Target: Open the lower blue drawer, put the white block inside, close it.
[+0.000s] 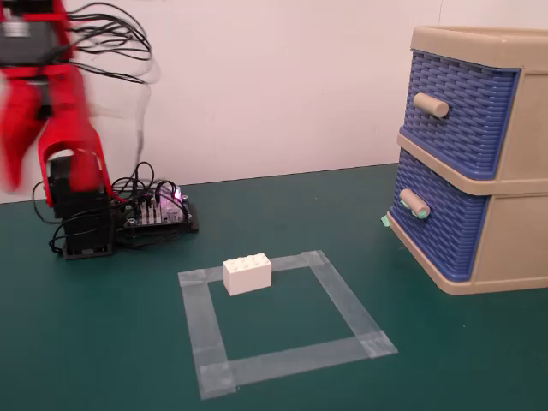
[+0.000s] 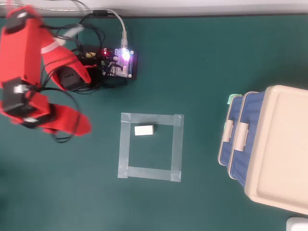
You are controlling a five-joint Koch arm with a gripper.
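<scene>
The white block point(image 1: 247, 274) lies inside a square of clear tape, near its far left corner; it also shows in the overhead view point(image 2: 144, 130). The lower blue drawer point(image 1: 437, 229) is shut in the beige cabinet point(image 1: 514, 240) at the right; its handle point(image 1: 414, 204) has pale green ends and also shows from above point(image 2: 228, 131). My red gripper point(image 1: 13, 167) hangs blurred at the far left, well away from block and drawer. In the overhead view the gripper point(image 2: 81, 126) is left of the tape square. The blur hides how the jaws stand.
The tape square point(image 2: 177, 144) marks the green mat. A lit circuit board point(image 2: 120, 62) with black cables sits by the arm's base point(image 1: 81, 223). The upper blue drawer point(image 1: 462, 120) with a plain beige handle is shut. A white wall stands behind.
</scene>
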